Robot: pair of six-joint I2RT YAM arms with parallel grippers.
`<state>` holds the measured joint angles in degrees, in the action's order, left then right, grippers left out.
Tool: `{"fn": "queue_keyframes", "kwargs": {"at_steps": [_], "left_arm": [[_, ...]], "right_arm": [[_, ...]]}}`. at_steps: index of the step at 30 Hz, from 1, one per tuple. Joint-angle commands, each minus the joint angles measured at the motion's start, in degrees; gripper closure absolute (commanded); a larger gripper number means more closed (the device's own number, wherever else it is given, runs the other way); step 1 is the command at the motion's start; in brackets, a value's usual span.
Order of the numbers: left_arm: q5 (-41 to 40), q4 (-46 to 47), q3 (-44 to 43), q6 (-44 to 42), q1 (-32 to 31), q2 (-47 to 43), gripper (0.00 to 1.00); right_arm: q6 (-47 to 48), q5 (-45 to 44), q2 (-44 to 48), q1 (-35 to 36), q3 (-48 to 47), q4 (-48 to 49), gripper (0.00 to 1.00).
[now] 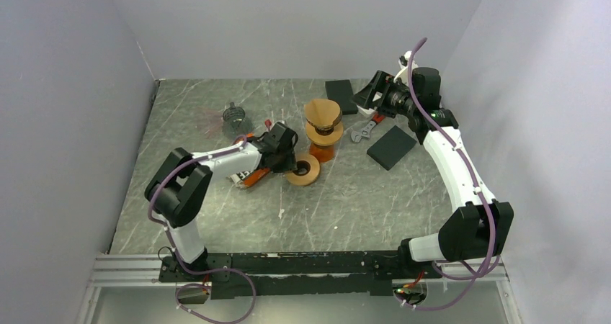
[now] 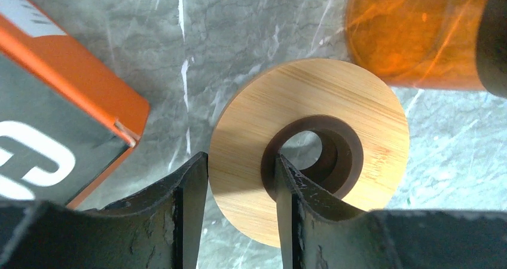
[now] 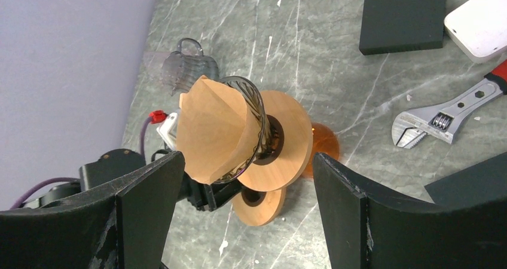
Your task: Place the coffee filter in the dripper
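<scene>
The brown paper coffee filter (image 3: 212, 128) sits inside the dark glass dripper (image 3: 254, 110), which has a wooden collar (image 3: 287, 143). The dripper (image 1: 322, 115) stands on an orange glass (image 1: 322, 153) at mid table. A separate wooden ring (image 2: 311, 107) lies flat on the table in front of the glass. My left gripper (image 2: 241, 158) is down over this ring (image 1: 306, 171), one finger outside its rim and one in its hole, closing on the wooden band. My right gripper (image 3: 248, 156) hangs open at the back right (image 1: 372, 93), holding nothing.
An orange and grey box (image 2: 54, 113) lies just left of the ring. A clear glass pitcher (image 1: 234, 115) stands at the back left. An adjustable wrench (image 1: 364, 131) and two black pads (image 1: 341, 96) (image 1: 391, 147) lie near the right arm. A white object (image 3: 478, 24) lies beyond the wrench.
</scene>
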<state>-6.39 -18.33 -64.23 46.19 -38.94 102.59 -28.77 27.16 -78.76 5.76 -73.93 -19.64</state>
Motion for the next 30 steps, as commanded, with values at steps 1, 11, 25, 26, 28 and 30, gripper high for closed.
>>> {"fn": "queue_keyframes", "kwargs": {"at_steps": [1,11,25,26,28,30], "left_arm": [[-1.2,-0.5,-0.1,-2.9,0.0,-7.4,0.56],[-0.7,-10.8,-3.2,-10.1,6.0,-19.1,0.55],[6.7,-12.3,-20.2,-18.8,13.2,-25.1,0.55],[7.1,-12.1,-21.4,-18.9,13.2,-24.9,0.55],[7.6,-11.5,-23.1,-19.0,13.2,-24.7,0.55],[8.2,-10.8,-24.2,-19.2,13.2,-24.4,0.55]], "right_arm": [[-0.9,1.3,0.9,-0.4,-2.9,2.4,0.17],[-2.6,5.4,-0.7,-0.3,-6.5,2.8,0.13],[-6.8,15.6,-7.7,6.9,-17.4,1.8,0.15],[-7.2,16.4,-8.2,7.7,-18.2,2.1,0.15],[-7.9,17.5,-9.0,9.3,-19.4,2.5,0.16],[-9.1,19.1,-9.9,10.2,-20.1,3.4,0.18]]}}
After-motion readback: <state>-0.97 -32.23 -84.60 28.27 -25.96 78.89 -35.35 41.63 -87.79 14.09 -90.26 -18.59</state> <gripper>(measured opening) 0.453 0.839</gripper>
